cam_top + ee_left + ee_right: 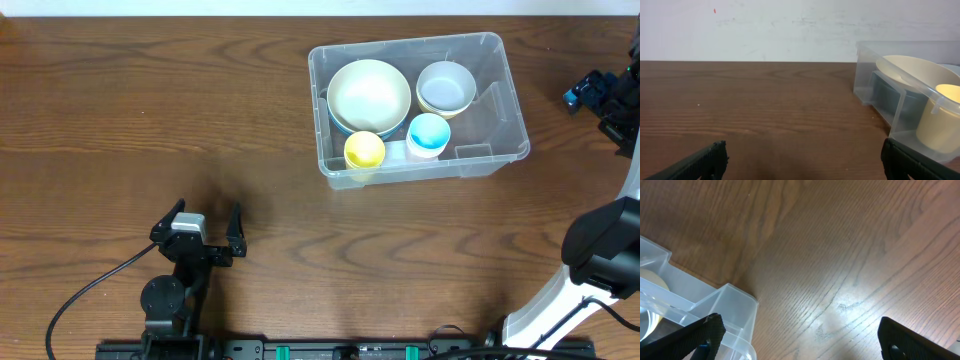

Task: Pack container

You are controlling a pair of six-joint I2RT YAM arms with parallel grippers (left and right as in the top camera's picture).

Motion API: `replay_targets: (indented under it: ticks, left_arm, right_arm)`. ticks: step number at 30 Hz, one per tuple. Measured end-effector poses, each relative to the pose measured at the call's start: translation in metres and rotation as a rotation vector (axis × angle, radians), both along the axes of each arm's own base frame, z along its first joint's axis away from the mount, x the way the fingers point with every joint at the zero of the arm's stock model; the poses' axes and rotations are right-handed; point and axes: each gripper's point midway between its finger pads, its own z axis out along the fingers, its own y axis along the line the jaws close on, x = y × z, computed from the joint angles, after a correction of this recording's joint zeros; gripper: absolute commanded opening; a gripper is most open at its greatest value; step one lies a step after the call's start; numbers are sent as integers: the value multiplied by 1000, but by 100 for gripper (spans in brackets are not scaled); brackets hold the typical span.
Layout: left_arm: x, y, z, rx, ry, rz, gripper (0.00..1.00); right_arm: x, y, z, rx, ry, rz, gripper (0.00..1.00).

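- The large clear plastic rectangular bin (pixel 492 120), rounded at its corners, is being shown resting on the dark brown wood-grain table (pixel 150 100), over on the far right side and well apart from the left gripper (pixel 208 208).
- At least five pieces are being carried inside it. A wide cream bowl (pixel 369 93) is apparently being cradled in a blue one, with a smaller white bowl (pixel 445 87) beside it. A yellow cup (pixel 364 150) and a light blue cup (pixel 428 134) are being kept against the near wall.
- Packing is being judged close to finished, perhaps finished: no loose item is being picked up outside the bin. No lid is being shown, so whether closing is left cannot be told.
- The left gripper's jaws are being held spread wide with nothing between them, well above bare wood.
- The right gripper (pixel 800 340) is being held above the table just beside a bin corner, its jaws likewise parted and empty.
- Glossy, translucent walls with moulded ridges are being contrasted with smooth matte crockery and streaked timber grain.
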Motion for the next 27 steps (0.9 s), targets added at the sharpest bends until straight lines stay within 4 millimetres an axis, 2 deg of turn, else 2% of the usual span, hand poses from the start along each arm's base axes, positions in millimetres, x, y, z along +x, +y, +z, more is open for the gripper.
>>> replay_targets:
  ticks: [10,13,15,18,22,27]
  left_arm:
    - [0,0,0,0,0,0,98]
    - [0,0,0,0,0,0,98]
    - [0,0,0,0,0,0,98]
    - [0,0,0,0,0,0,98]
    - [0,0,0,0,1,0,98]
    - [0,0,0,0,1,0,98]
  right_arm:
    - [0,2,1,-1,-3,5,99]
    - [1,11,12,-10,-29,26,99]
    - [2,24,29,-25,-70,59,99]
    - [-1,53,64,-51,-163,126,99]
    - [-13,93,111,-75,-293,225,99]
    - [-30,134,148,-80,-406,334,99]
